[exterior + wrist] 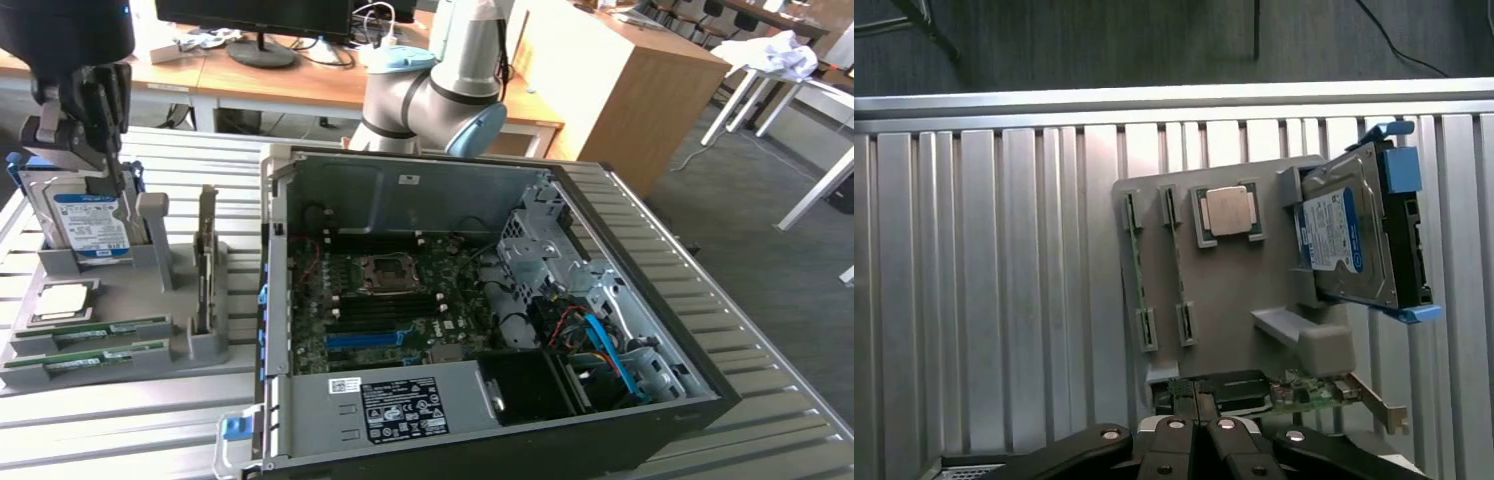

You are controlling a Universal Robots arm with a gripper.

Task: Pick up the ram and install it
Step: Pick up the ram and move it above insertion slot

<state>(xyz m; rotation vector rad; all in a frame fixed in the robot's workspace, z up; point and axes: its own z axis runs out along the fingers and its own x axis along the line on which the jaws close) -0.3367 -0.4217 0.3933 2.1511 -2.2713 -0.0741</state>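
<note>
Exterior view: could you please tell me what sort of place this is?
Probably a robotics lab in an office: an open black computer case on a ribbed metal table, a grey parts tray, wooden desks behind.

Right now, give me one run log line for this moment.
gripper: shut, empty, over gray holder | ram: in holder, untouched | computer case: open

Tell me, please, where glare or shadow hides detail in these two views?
Exterior view: the open computer case is dim inside, while the slatted table shines pale. Wrist view: the square processor chip is washed out by glare, and the table's edge rail gleams against a dark background.
</note>
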